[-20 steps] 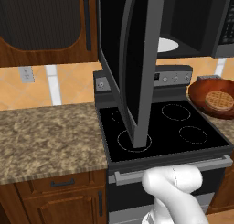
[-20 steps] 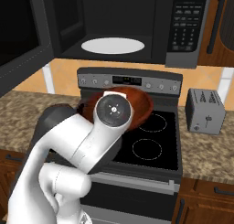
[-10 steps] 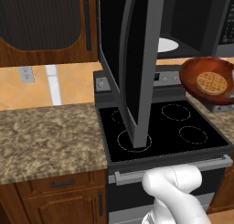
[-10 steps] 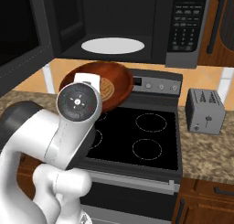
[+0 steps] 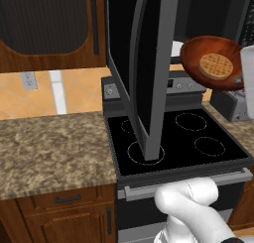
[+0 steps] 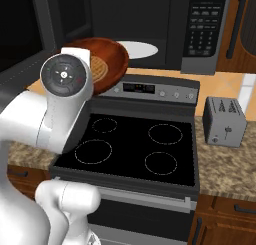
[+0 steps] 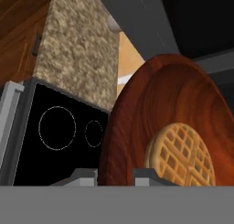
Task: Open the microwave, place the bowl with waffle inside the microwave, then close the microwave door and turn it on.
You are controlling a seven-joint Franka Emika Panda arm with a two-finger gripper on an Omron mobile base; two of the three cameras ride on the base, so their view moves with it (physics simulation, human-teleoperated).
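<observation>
Door: the microwave door (image 5: pixel 144 73) is swung wide open, so that step looks done.
Bowl: the bowl with waffle (image 5: pixel 214 62) is up in the air over the stove (image 6: pixel 135 149), just in front of the microwave (image 6: pixel 150 29), not inside yet.
Fingers: the gripper (image 7: pixel 115 176) pinches the bowl's rim.
Plate: the white plate (image 6: pixel 137 49) inside waits bare.
Left to do: put the bowl in, let go, shut the door, turn it on.
</observation>
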